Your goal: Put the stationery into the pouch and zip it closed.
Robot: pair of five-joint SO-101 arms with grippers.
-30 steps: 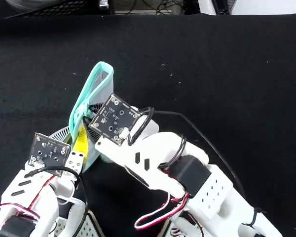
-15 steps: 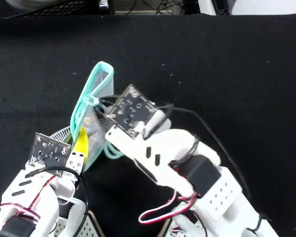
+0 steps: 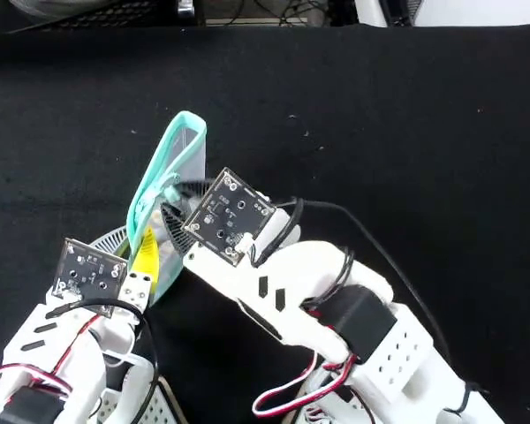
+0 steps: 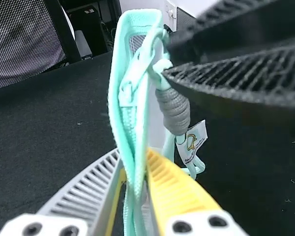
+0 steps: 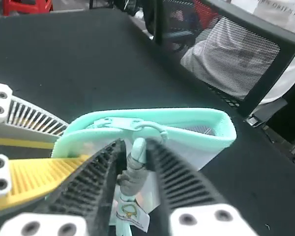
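On the black table (image 3: pixel 380 115), the left gripper (image 4: pixel 135 164) has its yellow and grey fingers clamped on the near end of a mint pouch (image 3: pixel 172 155), which stands on its edge. The stationery is probably already inside, though the contents are hidden. The zip seems shut along its near stretch and gapes at the far end, so the closing looks unfinished. The right gripper (image 5: pixel 135 147) has its black fingers slightly apart, astride the grey zip cord (image 5: pixel 132 169). Compared with half a second ago, the right arm has swung back toward the left arm.
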